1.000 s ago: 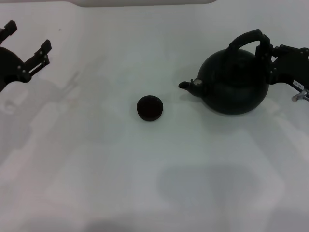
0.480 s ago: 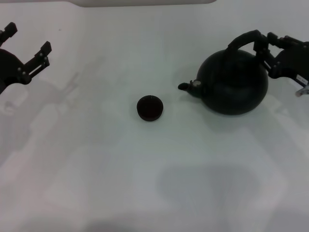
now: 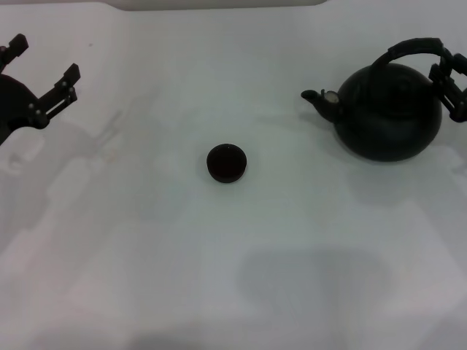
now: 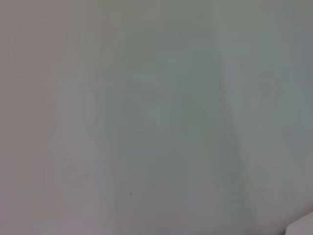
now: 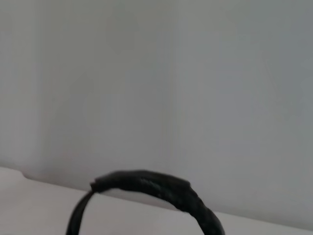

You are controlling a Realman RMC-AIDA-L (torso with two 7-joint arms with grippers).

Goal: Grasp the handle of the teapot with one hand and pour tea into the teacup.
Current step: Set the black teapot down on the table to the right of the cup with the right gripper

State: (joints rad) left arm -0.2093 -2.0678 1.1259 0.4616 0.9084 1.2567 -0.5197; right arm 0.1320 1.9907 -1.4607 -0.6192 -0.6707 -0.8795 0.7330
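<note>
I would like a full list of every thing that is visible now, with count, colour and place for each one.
teapot: one, matte black, far right of the white table, spout pointing toward the robot's left.
handle: one, black, arched over the teapot's top; also seen in the right wrist view.
teacup: one, black, near the table's middle, well apart from the teapot.
table: one, white, under everything.
left end effector: one, black, open, far left edge, away from both objects.
right end effector: one, black, right edge, at the handle's right end.
</note>
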